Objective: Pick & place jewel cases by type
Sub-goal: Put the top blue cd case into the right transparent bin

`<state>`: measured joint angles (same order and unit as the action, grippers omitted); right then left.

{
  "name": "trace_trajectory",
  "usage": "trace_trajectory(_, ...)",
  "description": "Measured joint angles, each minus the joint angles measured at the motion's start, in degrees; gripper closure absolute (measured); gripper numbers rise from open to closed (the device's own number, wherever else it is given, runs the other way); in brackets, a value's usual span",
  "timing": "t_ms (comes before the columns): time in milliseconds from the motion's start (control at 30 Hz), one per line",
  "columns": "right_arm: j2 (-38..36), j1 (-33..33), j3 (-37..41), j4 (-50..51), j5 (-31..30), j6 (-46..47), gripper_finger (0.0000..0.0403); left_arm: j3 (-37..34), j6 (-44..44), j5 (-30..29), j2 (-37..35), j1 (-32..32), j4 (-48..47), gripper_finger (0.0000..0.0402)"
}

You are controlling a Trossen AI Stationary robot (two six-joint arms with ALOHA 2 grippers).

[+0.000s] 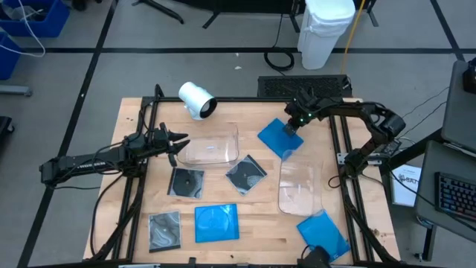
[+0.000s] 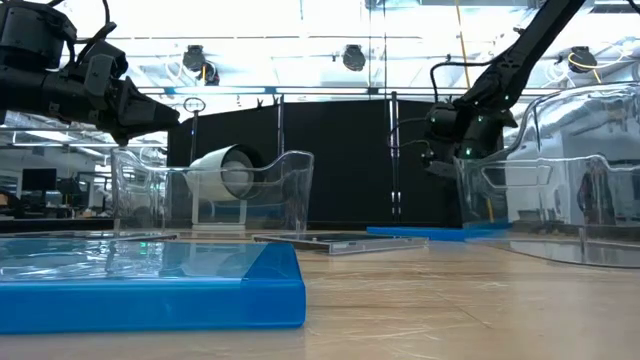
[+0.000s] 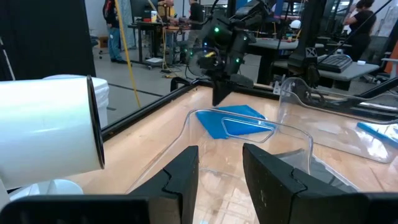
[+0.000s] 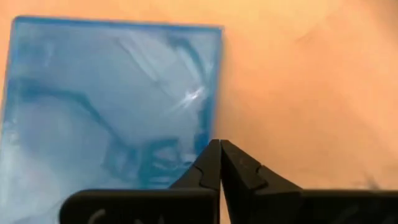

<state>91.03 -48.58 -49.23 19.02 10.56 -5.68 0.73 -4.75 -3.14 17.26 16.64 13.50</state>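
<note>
Six jewel cases are out, none yet in a tray: three blue — one upper right of centre (image 1: 280,137), one low centre (image 1: 216,222), one lower right (image 1: 323,233) — and three dark ones (image 1: 186,182) (image 1: 246,173) (image 1: 164,229) across the middle and lower left.

Your right gripper (image 4: 220,147) hangs at the upper-right blue case, fingers pinched together with nothing between them, tips right at that case's edge. To lift it you need those fingers apart first; then straddle the edge rather than pressing down on the flat face, since a thin case will likely skid on the wood. The nearest clear tray (image 1: 300,187) lies just below it in the high view — a short carry, I'd judge.

Your left gripper (image 3: 219,163) waits at centre left, fingers parted and empty, pointing at the other clear tray (image 1: 210,144), with the white cylinder (image 1: 196,100) just above it.
</note>
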Motion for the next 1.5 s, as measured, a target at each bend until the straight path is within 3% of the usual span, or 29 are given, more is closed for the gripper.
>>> trace_trajectory(167, -4.91, -0.04, -0.01, -1.68, 0.97, -0.18, 0.0401, 0.00, 0.00, 0.02, 0.00, -0.02, 0.00, 0.0272)
trace_trajectory(300, -8.57, 0.00, -0.01, -2.71, 8.60, 1.15, 0.0402, 0.00, 0.02, 0.00, 0.00, -0.01, 0.00, 0.0272)
trace_trajectory(400, -10.10, 1.70, -0.03, -5.29, 10.37, 3.55, 0.0400, 0.00, 0.02, 0.00, 0.00, 0.00, 0.02, 0.0272)
trace_trajectory(533, -10.72, 6.78, -0.03, -7.77, 9.92, 0.50, 0.0355, 0.00, 0.02, 0.00, 0.00, 0.00, 0.02, 0.0272)
trace_trajectory(733, -9.85, 19.21, -4.11, -5.76, -4.11, -4.29, 0.0227, 0.00, 0.02, 0.00, -0.01, 0.00, 0.04, 0.0272)
trace_trajectory(900, -3.48, 29.53, -15.38, 9.87, -21.15, -2.25, 0.0159, 0.00, 0.00, -0.02, 0.00, -0.02, 0.04, 0.0272)
trace_trajectory(1000, 1.85, 33.69, -20.72, 17.45, -25.50, 2.78, 0.0151, 0.00, 0.00, -0.02, -0.02, -0.02, 0.04, 0.0272)
trace_trajectory(1167, 10.43, 37.64, -23.42, 19.60, -25.63, 4.17, 0.0155, 0.00, 0.00, -0.02, -0.02, 0.00, 0.04, 0.0272)
trace_trajectory(1333, 17.70, 37.81, -23.42, 20.51, -25.77, 4.43, 0.0157, 0.00, 0.00, -0.02, -0.02, 0.00, 0.00, 0.0272)
trace_trajectory(1500, 20.32, 37.69, -23.74, 21.03, -27.13, 5.47, 0.0152, 0.00, 0.75, 0.00, 0.00, -0.01, -0.04, 0.0272)
